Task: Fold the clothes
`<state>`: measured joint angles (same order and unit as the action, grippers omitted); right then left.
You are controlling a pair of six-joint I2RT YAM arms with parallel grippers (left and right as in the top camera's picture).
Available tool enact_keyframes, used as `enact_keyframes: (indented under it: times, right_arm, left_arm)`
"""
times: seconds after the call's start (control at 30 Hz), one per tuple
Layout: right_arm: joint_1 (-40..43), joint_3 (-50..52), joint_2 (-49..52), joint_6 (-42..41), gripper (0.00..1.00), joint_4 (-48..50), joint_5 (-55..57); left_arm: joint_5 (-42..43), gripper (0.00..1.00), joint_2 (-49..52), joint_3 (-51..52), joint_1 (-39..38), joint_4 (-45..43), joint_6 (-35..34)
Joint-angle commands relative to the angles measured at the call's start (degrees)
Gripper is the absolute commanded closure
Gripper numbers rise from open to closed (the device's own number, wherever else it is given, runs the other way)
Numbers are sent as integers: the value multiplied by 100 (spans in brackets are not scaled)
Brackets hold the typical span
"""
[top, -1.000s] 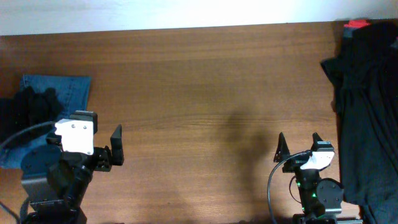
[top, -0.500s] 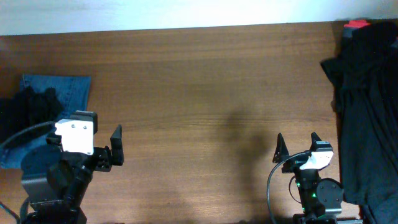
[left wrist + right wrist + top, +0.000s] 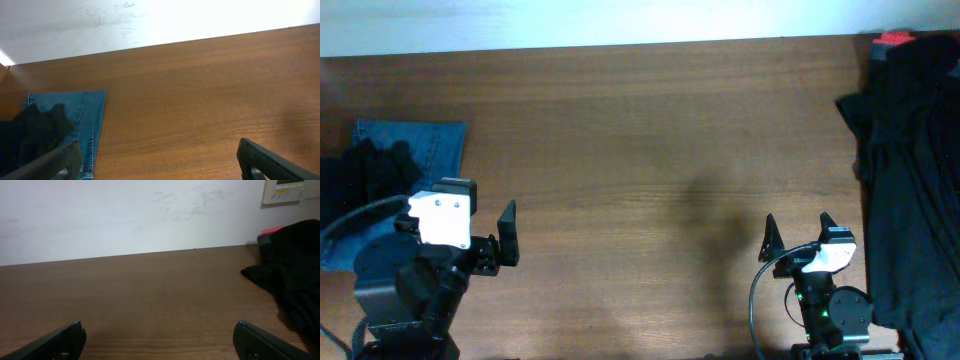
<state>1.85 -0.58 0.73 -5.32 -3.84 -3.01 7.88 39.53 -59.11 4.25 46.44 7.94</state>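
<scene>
Black T-shirt (image 3: 910,170) at right edge; left hand (image 3: 159,152), right hand (image 3: 799,228) wide open.

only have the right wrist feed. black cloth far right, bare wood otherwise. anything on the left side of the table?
Observer: Yes. Blue jeans lie at the left edge, with a dark bundle on top of them.
Operator: left gripper holding anything?
Observer: No. The left gripper is open and empty, above bare wood, with the jeans off to its left.
Operator: how far does my black cloth run toward the robot?
Observer: In the overhead view the black pile runs down the whole right side of the table, from the far edge to beside the right arm's base. The right gripper sits next to it without touching it.
</scene>
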Motion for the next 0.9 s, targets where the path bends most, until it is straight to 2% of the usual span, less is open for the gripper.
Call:
enact_keyframes:
  times: [0.0, 0.17, 0.3, 0.5, 0.7, 0.83, 0.87]
  right_arm:
    - [48, 26, -33, 39, 1, -24, -127]
    - [48, 26, -33, 39, 1, -24, -127]
    - [48, 26, -31, 39, 1, -24, -129]
    - [48, 26, -33, 39, 1, -24, -127]
    - [48, 26, -31, 39, 1, -24, -127]
    - [48, 26, -31, 39, 2, -24, -127]
    - [48, 26, -33, 39, 1, -24, -129]
  left_arm:
    - [-42, 1, -24, 39, -2, -11, 116]
    - [-129, 1, -197, 304, -4, 72, 138]
    - [11, 1, -693, 1110, -4, -520, 133]
    - [531, 1, -2020, 3209, -4, -2328, 103]
    - [542, 1, -3077, 5016, -4, -4597, -236]
    - [520, 1, -3738, 5862, -4, -5510, -240]
    - [472, 1, -3864, 5862, -13, -5351, -286]
